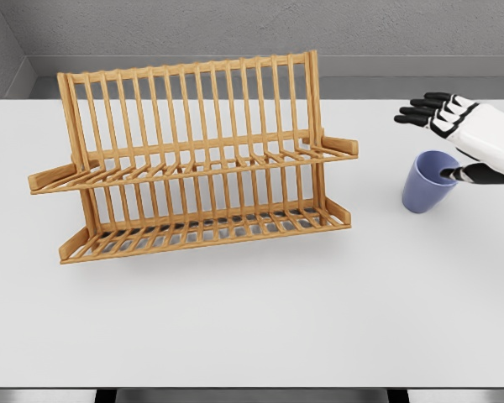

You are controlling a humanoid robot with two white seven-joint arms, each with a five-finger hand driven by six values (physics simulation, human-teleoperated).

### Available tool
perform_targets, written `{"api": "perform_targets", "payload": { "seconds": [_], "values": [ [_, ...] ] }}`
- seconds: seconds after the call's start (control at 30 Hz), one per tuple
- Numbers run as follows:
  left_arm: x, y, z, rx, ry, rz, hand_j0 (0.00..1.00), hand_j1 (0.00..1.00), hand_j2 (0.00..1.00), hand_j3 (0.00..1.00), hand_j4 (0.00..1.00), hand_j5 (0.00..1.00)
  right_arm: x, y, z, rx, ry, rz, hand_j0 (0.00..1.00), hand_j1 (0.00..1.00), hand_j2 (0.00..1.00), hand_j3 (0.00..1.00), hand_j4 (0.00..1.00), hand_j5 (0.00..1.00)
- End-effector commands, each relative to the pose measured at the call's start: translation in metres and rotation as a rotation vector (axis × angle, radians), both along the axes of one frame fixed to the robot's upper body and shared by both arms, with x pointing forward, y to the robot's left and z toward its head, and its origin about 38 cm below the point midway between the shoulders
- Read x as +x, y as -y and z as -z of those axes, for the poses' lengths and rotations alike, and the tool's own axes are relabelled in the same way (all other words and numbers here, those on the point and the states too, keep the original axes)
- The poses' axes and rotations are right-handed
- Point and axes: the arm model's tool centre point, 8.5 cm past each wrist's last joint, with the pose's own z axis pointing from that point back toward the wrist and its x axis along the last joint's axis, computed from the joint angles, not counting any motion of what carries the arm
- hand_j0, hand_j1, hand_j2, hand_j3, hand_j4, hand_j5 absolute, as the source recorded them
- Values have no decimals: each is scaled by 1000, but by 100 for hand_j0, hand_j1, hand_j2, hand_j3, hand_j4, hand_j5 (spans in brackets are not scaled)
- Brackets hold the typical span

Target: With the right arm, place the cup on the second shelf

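While nothing sits in the lower part of the frame but the bare white desk [252, 327], I read the job as barely begun. Moving up to the middle right, I find the blue-violet plastic cup [428, 180] standing upright on the desk, mouth up, well apart from the rack. My right robot hand [454, 143], white with black fingers, comes in from the right edge and is at the cup: the thumb [470, 174] reaches across the rim, its tip over or just inside the mouth, while the other four fingers [424, 109] are spread above and behind the cup, not wrapped around it. So the hand is wide and holds nothing yet; I cannot tell whether the thumb touches the rim.

Across the centre and left of the frame stands the two-tier wooden slatted dish rack [193, 159], both shelves bare. Its upper shelf [193, 168] is where I judge the cup must go.

Still left, as I see it: close the grasp, lift, carry leftward, set down. My left arm is not visible.
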Motion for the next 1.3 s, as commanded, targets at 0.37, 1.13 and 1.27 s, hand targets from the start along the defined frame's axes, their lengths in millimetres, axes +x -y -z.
{"api": "perform_targets", "payload": {
  "seconds": [0.37,1.13,1.27],
  "values": [
    [-1,0,0,-1,-2,0,100,100,100,100,100,100,4,71,-10,-437,-310,161,100,100,100,100,100,100],
    [-1,0,0,0,-1,0,100,100,100,100,100,100,68,25,26,-394,-381,96,100,100,100,100,100,100],
    [-1,0,0,0,-1,0,100,100,100,100,100,100,68,23,31,-401,-392,90,100,100,100,100,100,100]
  ]
}}
